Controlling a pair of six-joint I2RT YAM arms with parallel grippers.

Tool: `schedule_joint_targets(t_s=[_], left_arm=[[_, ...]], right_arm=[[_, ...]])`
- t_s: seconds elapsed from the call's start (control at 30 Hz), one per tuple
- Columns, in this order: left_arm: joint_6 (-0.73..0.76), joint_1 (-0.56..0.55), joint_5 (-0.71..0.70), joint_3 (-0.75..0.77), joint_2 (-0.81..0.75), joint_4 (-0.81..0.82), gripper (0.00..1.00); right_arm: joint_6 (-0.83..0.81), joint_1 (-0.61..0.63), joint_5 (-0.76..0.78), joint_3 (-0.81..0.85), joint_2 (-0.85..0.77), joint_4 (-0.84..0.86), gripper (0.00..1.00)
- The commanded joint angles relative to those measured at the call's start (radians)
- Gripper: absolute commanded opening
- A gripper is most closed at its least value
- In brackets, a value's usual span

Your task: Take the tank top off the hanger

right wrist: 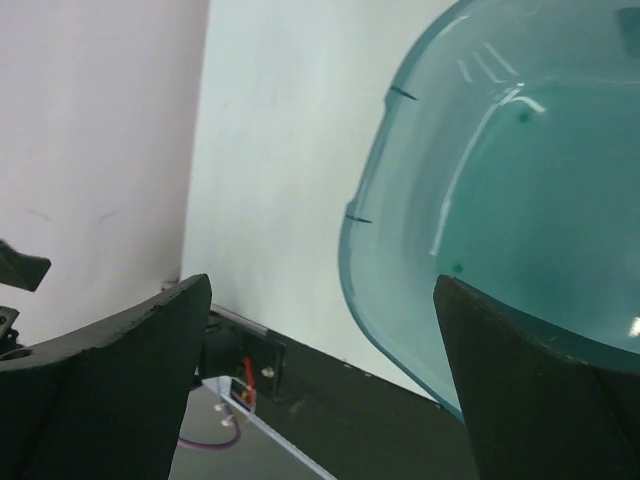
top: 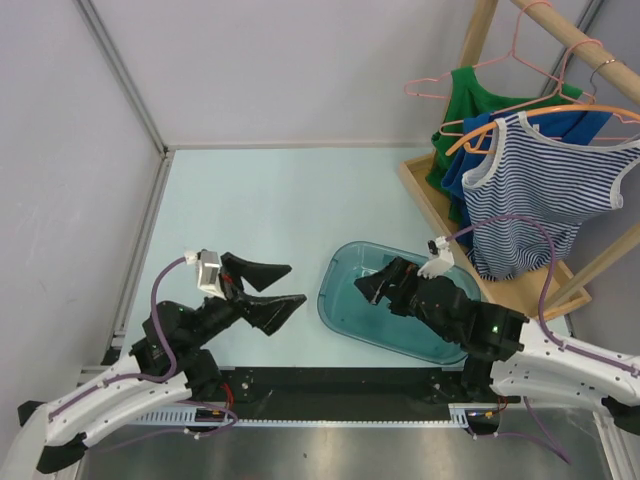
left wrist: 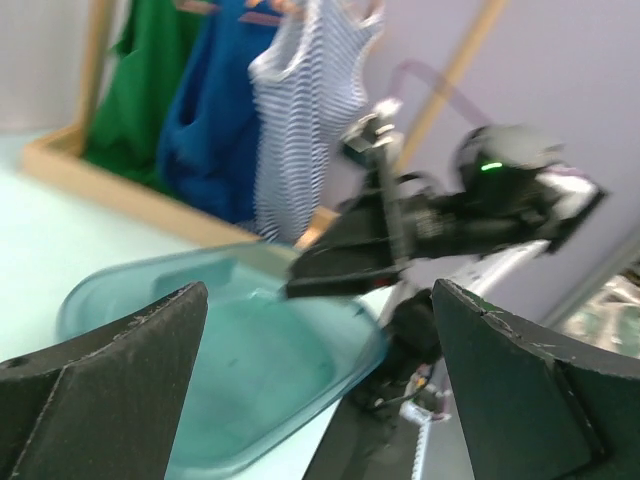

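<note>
A blue-and-white striped tank top (top: 540, 195) hangs on an orange hanger (top: 560, 112) at the front of a wooden rack (top: 560, 30) at the far right. It also shows in the left wrist view (left wrist: 305, 110). Behind it hang a blue top (top: 455, 175) and a green top (top: 480, 95). My left gripper (top: 297, 283) is open and empty, high over the table at the near left, far from the rack. My right gripper (top: 366, 290) is open and empty above a teal bin (top: 345, 310), well short of the tops.
The teal plastic bin (right wrist: 500, 200) lies between the arms and the rack. The rack's wooden base tray (top: 425, 195) and slanted legs stand at the right edge. The green top's pink hanger (top: 440, 90) hangs at the rack's left end. Walls close off the left and back.
</note>
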Motion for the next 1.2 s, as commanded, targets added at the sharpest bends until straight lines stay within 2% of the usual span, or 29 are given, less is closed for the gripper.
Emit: schedule_joint_targets(t_s=[0.0,0.13,0.2,0.33,0.4,0.57,0.73,0.8,0.9,0.97,1.0,1.1,1.17], left_arm=[[0.025,0.004,-0.133,0.027,-0.053,-0.202,0.99],[-0.111,0.004,-0.189,0.066,-0.103,-0.388,0.99],[-0.156,0.004,-0.202,0.098,-0.114,-0.465,1.0],[-0.15,0.004,-0.15,0.086,-0.149,-0.447,1.0],[-0.131,0.004,-0.13,0.067,-0.152,-0.424,0.99],[-0.131,0.004,-0.113,0.07,-0.121,-0.43,0.99],[-0.136,0.004,-0.096,0.083,-0.094,-0.435,0.99],[-0.139,0.004,-0.091,0.089,-0.078,-0.435,0.99],[-0.145,0.004,-0.073,0.098,-0.063,-0.44,0.99],[-0.15,0.004,-0.058,0.106,-0.049,-0.447,0.99],[-0.151,0.004,-0.05,0.11,-0.045,-0.455,1.0],[-0.145,0.004,-0.007,0.119,-0.035,-0.472,0.99],[-0.133,0.004,0.013,0.124,-0.031,-0.48,0.99]], right_arm=[[0.006,0.042,0.151,0.091,-0.04,-0.256,1.0],[-0.007,0.042,0.114,0.18,-0.149,-0.372,1.0],[-0.075,0.042,0.08,0.214,-0.237,-0.339,1.0],[-0.176,0.042,0.121,0.272,-0.31,-0.288,1.0],[-0.242,0.042,0.172,0.327,-0.295,-0.291,1.0],[-0.346,0.042,0.27,0.444,-0.172,-0.302,1.0],[-0.484,0.042,0.59,0.542,-0.068,-0.227,1.0],[-0.515,0.04,0.737,0.579,0.028,-0.186,1.0],[-0.606,-0.002,0.853,0.66,0.166,-0.121,1.0],[-0.618,-0.117,0.798,0.766,0.233,-0.13,1.0],[-0.6,-0.156,0.731,0.806,0.262,-0.189,1.0],[-0.552,-0.28,0.654,0.996,0.4,-0.346,1.0],[-0.567,-0.302,0.671,1.056,0.484,-0.38,1.0]])
